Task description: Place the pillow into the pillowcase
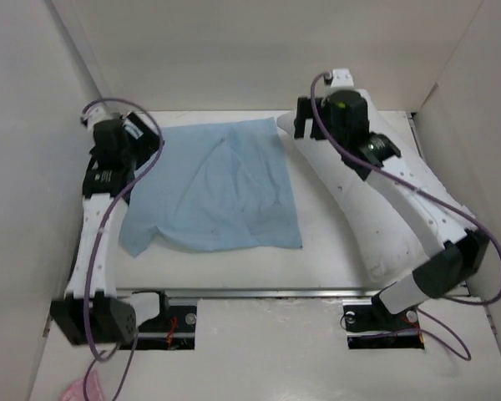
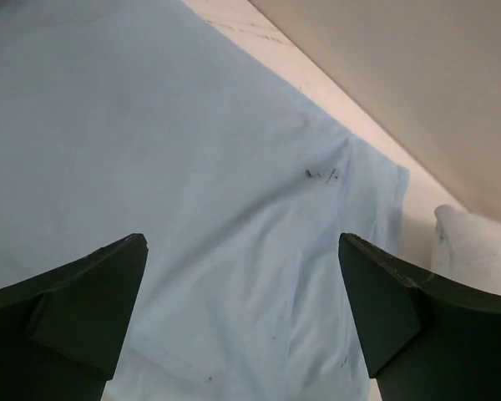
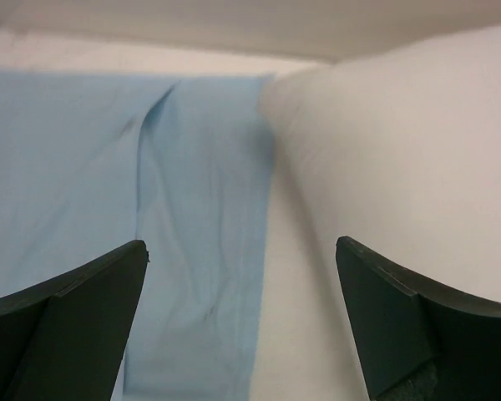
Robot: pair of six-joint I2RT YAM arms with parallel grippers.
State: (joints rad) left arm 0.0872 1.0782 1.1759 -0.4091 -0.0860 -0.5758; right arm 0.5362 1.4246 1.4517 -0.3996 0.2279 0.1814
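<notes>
A white table [image 1: 321, 225] carries a wrinkled light blue pillowcase [image 1: 217, 188], spread flat at left, and a plump white pillow [image 1: 384, 242] lying lengthwise along the right, their far corners just beside each other.

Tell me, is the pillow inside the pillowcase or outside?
Outside. The pillow lies bare beside the flat, spread pillowcase.

No legible txt anywhere that I can see. The thin, wrinkly light blue fabric pillowcase [image 2: 192, 167] has a few tiny dark squiggles near its far corner in the left wrist view, too small to tell if they're letters. The black housing on the left arm [image 1: 107, 174] has small white marks, maybe a label, too blurred to read. No brands, nos. or signs legible.
</notes>
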